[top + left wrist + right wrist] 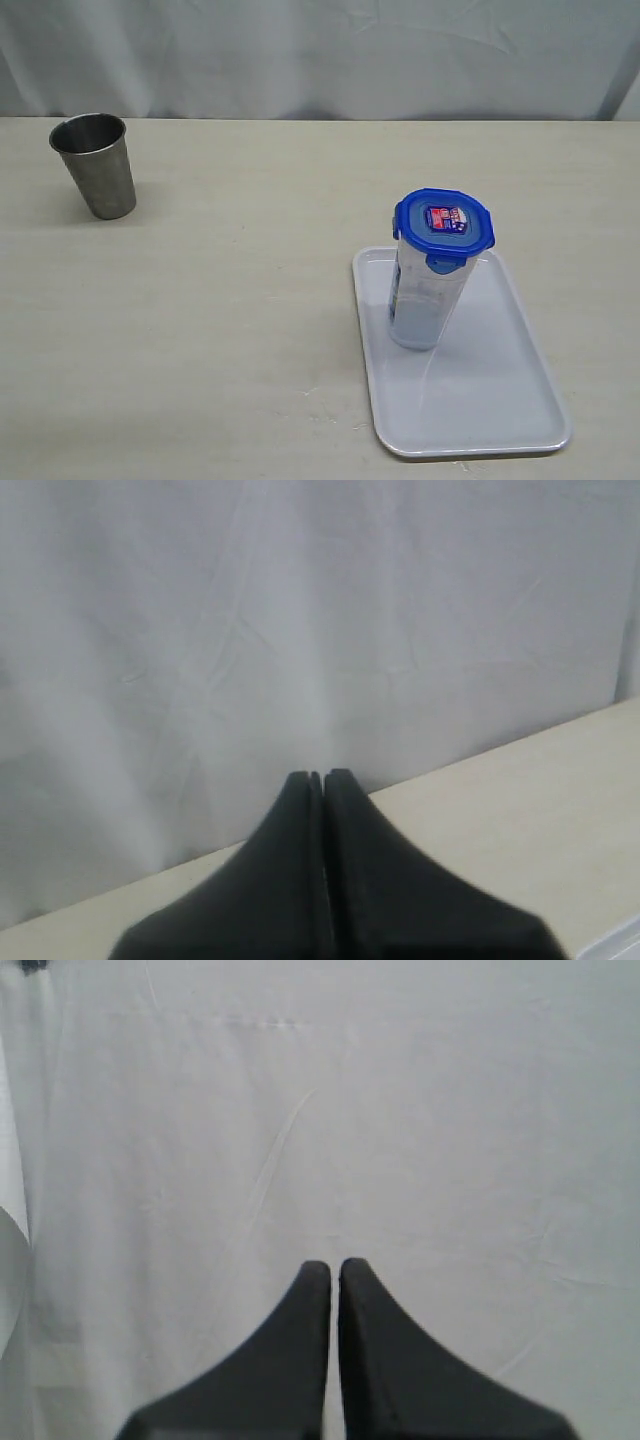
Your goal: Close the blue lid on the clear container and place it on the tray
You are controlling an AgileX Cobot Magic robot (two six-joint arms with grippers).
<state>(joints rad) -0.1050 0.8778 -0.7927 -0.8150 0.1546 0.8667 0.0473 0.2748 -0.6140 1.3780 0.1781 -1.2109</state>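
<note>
The clear container (pixel 418 305) stands upright on the back left part of the pale tray (pixel 500 400), right of centre in the exterior view. The blue lid (pixel 444 223) with its red-and-blue label sits on top of it. Neither gripper appears in the exterior view. My left gripper (pixel 318 777) shows only in the left wrist view, its black fingers pressed together with nothing between them, pointing at the white curtain above the table edge. My right gripper (pixel 334 1265) is shut too, holding nothing, with a hairline gap and only white curtain behind it.
A grey steel cup (pixel 96 164) stands upright at the far left of the beige table (pixel 220 320). A white curtain (pixel 320 50) hangs along the table's far edge. A pale corner (pixel 618 942), perhaps the tray, shows in the left wrist view.
</note>
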